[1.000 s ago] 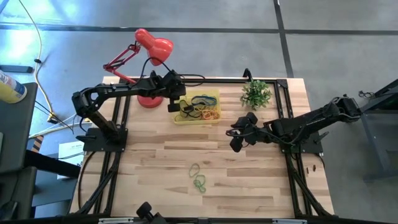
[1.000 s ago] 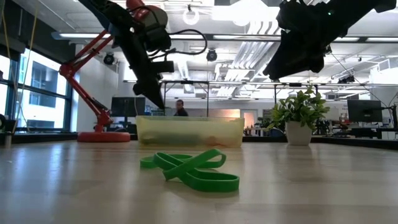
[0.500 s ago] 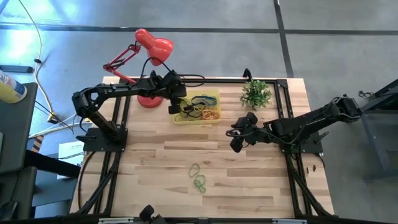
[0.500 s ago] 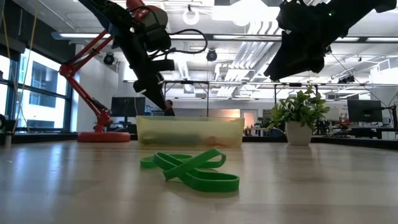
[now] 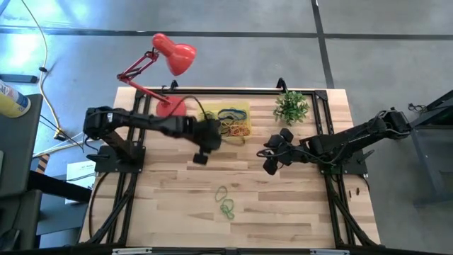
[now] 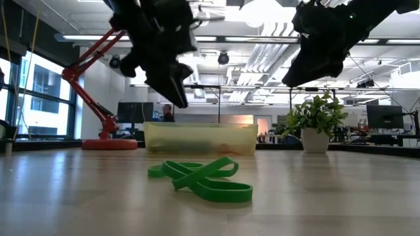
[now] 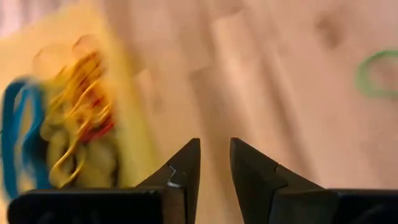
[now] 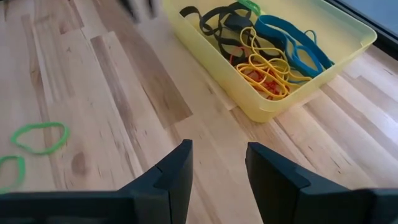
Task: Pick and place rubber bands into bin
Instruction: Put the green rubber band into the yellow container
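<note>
The high view looks straight down on the whole desk (image 5: pixel 283 205); the low view sits at desktop level, facing the bin (image 6: pixel 200 138), which both wrist views share close up.

1. The table (image 5: pixel 283 205) is pale wood in butcher-block strips, smooth, with visible grain and a soft sheen in the low view.
2. The bin (image 8: pixel 273 102) is translucent yellow plastic, smooth-walled and slightly glossy.
3. The rubber bands (image 8: pixel 267 59) inside it look like matt rubber in blue, yellow, red and black; the green bands (image 6: pixel 203 180) on the table are flat, smooth strips.
4. The left gripper (image 7: pixel 214 171) and right gripper (image 8: pixel 217 174) have matt dark fingers that look like plastic.
5. The lamp (image 5: pixel 173 57) is glossy red.
</note>
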You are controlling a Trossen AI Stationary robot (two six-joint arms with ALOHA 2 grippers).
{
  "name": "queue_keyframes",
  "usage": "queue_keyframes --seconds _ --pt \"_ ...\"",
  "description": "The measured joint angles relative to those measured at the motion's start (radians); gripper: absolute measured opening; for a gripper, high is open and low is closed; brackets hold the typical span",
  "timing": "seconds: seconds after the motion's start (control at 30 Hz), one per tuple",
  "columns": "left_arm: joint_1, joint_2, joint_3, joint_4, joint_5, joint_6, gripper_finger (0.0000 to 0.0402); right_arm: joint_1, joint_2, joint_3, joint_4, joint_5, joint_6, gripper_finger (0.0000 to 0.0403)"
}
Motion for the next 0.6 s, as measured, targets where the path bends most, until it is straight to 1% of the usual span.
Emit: queue_keyframes --seconds 0.13,0.27,0.37,0.47,0.6 --pt "-0.117 0.0 0.0 0.056 0.007 -0.063 0.0074 0.0 0.0 0.0 0.0 -0.008 -0.021 0.0139" --pt "-0.237 0.003 0.0 0.075 0.009 -0.094 0.0074 0.0 0.0 0.0 0.0 -0.009 -0.026 0.0139" --pt "-0.319 0.015 0.0 0.077 -0.024 -0.126 0.0074 0.0 0.0 0.0 0.001 -0.015 -0.041 0.0139" --pt "-0.376 0.046 0.0 0.108 -0.049 -0.168 0.0074 0.0 0.0 0.0 0.001 -0.015 -0.045 0.0139" --pt "-0.419 0.112 0.0 0.172 -0.053 -0.242 0.0081 0.0 0.0 0.0 0.009 -0.014 -0.07 0.0139"
